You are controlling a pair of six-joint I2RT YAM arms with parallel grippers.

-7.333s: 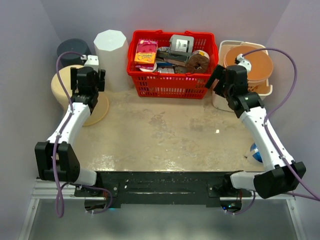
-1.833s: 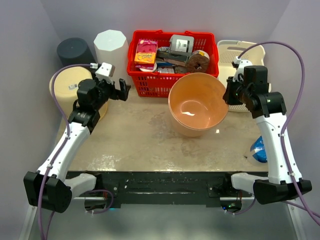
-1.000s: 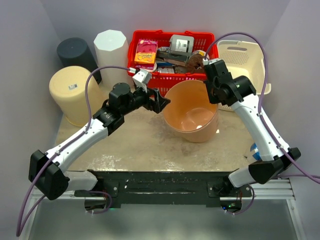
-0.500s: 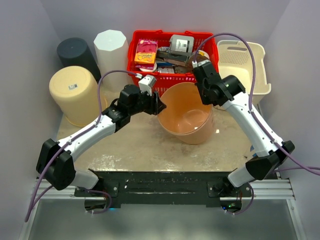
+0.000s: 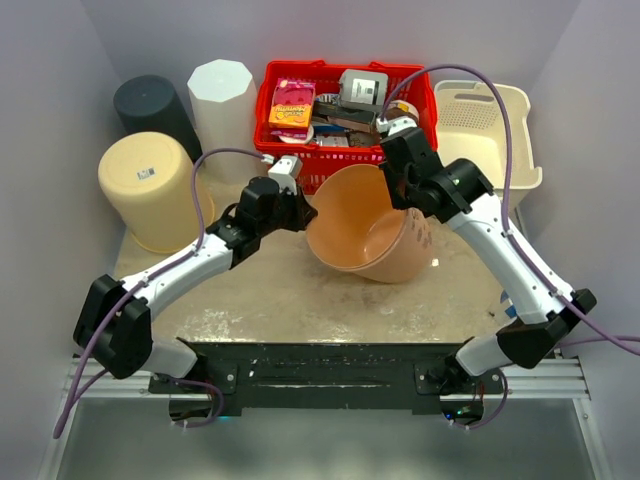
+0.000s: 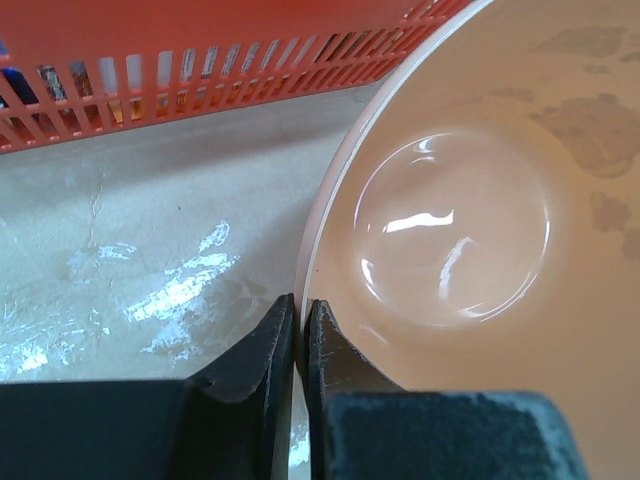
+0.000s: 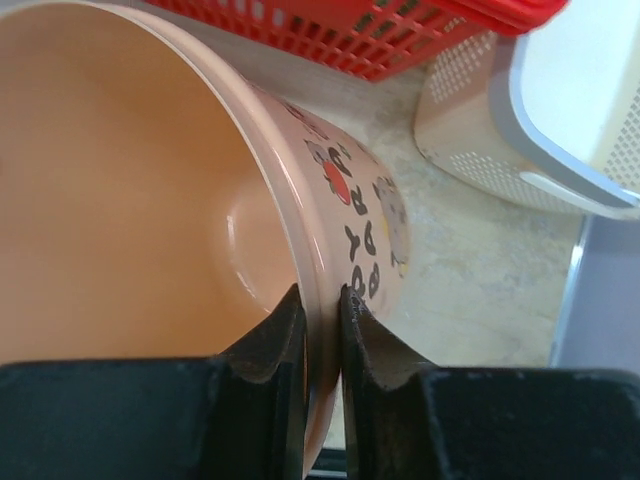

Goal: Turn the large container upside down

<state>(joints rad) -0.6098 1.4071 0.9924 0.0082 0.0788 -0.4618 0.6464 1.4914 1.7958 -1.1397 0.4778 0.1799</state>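
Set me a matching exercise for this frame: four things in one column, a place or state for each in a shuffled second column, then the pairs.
Column one
1. orange bowl
2. red basket
3. cream bucket
4. left end effector

Column two
A. base up, at the table's left
B. shut on a rim
C. tilted, gripped on two sides
D. full of packets and boxes, at the back

Pairs: 1-C, 2-D, 3-A, 4-B
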